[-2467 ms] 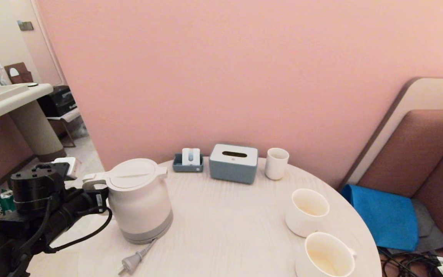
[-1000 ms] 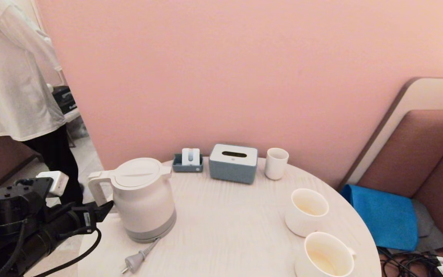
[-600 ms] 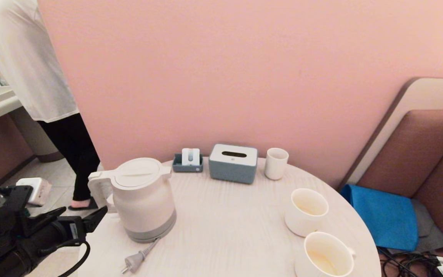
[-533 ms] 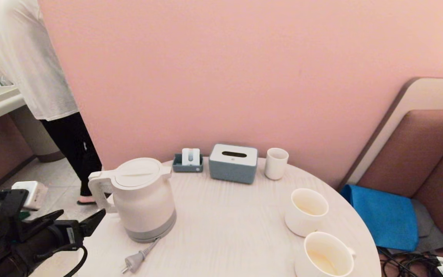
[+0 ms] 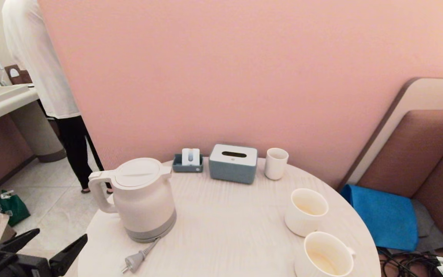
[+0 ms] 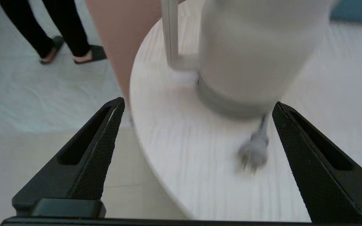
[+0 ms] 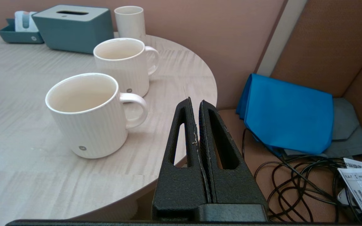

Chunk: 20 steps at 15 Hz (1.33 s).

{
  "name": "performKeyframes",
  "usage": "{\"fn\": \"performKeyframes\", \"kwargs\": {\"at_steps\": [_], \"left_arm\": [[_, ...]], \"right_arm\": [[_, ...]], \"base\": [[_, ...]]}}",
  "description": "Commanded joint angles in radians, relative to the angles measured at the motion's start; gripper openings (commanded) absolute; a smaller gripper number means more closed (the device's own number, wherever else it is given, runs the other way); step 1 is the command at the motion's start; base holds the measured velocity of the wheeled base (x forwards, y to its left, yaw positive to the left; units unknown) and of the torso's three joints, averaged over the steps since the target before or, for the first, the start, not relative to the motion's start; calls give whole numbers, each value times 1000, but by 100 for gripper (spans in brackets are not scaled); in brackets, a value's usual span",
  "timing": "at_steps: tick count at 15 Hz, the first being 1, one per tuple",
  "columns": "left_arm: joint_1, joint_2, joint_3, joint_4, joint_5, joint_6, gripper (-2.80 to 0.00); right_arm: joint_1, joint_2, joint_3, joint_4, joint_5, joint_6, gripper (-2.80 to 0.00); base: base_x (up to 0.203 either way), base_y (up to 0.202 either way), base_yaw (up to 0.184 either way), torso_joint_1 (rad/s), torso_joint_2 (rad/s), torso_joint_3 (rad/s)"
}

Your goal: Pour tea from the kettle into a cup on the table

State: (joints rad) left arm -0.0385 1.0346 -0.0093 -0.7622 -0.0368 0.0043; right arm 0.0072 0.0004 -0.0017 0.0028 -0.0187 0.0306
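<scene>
Two end effectors — left (image 5: pixel 54 246) agape off kettle (image 5: pixel 140 200), right (image 7: pixel 196 103) closed; labels unreadable.

I see the kettle (image 5: pixel 141 199) on the table's (image 5: pixel 225 227) left side, two mugs (image 5: pixel 307 211) at its right edge.

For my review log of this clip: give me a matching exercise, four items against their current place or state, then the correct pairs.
Items:
1. kettle
2. left gripper
3. right gripper
4. tissue box

States:
A. shut, beside the table, near two mugs
B. open, empty, off the table edge
C. upright, lid on, plug lying loose
D. by the wall, next to a tall cup

Pairs: 1-C, 2-B, 3-A, 4-D
</scene>
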Motion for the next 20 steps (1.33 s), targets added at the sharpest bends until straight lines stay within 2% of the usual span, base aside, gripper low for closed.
{"fn": "performKeyframes", "kwargs": {"at_steps": [1,4,6,7,10,13,14,16,18,20], "left_arm": [[0,-302,-36,250,2,49,0],[0,-591,-168,644,7,88,0],[1,-732,-227,826,9,98,0],[3,-788,-230,865,11,101,0],[33,-933,-218,910,17,106,0],[38,-1002,-218,965,21,106,0],[37,-1016,-212,988,0,105,0],[37,-1034,-185,1036,-83,106,0],[37,-1035,-147,1019,-80,124,0],[37,-1035,-82,913,-47,113,0]], "right_arm": [[0,0,0,0,0,0,-280],[0,0,0,0,-1,0,-280],[0,0,0,0,0,0,-280],[0,0,0,0,0,0,-280],[0,0,0,0,0,0,-280],[0,0,0,0,-1,0,-280],[0,0,0,0,0,0,-280],[0,0,0,0,0,0,-280],[0,0,0,0,0,0,-280],[0,0,0,0,0,0,-280]], "base": [[0,0,0,0,0,0],[0,0,0,0,0,0],[0,0,0,0,0,0],[0,0,0,0,0,0],[0,0,0,0,0,0],[0,0,0,0,0,0],[0,0,0,0,0,0],[0,0,0,0,0,0],[0,0,0,0,0,0],[0,0,0,0,0,0]]}}
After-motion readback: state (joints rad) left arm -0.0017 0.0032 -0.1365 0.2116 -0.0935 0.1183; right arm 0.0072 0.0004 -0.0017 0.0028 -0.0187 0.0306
